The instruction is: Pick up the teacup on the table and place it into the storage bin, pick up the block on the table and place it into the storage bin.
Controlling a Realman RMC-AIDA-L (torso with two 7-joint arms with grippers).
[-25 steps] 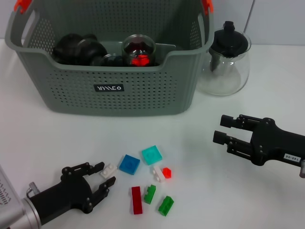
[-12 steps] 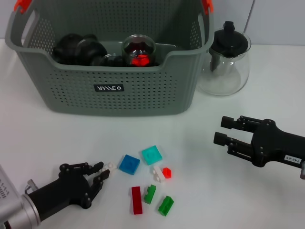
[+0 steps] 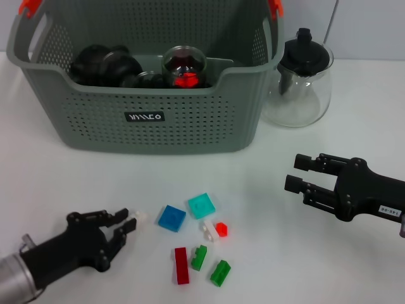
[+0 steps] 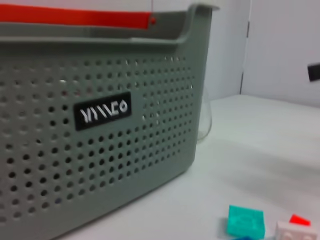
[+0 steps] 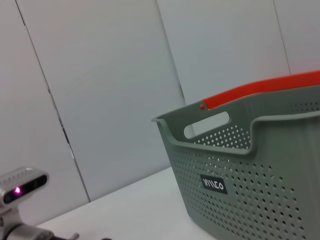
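The grey storage bin (image 3: pixel 149 130) stands at the back, also filling the left wrist view (image 4: pixel 100 150) and showing in the right wrist view (image 5: pixel 260 170). Inside it lie dark round cups and a clear glass teacup (image 3: pixel 184 66) with something red in it. My left gripper (image 3: pixel 130 220) is low at the front left, shut on a small white block (image 3: pixel 139 216) at its fingertips. Loose blocks lie to its right: blue (image 3: pixel 171 217), teal (image 3: pixel 201 205), red (image 3: pixel 181 265) and green (image 3: pixel 220 272). My right gripper (image 3: pixel 296 173) hovers open at the right, holding nothing.
A clear glass teapot (image 3: pixel 302 76) with a black lid stands right of the bin. A white block with a small red one (image 3: pixel 216 229) and another green block (image 3: pixel 200 257) lie among the rest. The teal block (image 4: pixel 245 221) shows in the left wrist view.
My left gripper closed on the small white block and drew slightly up and to the left, carrying it along. The right arm barely moved.
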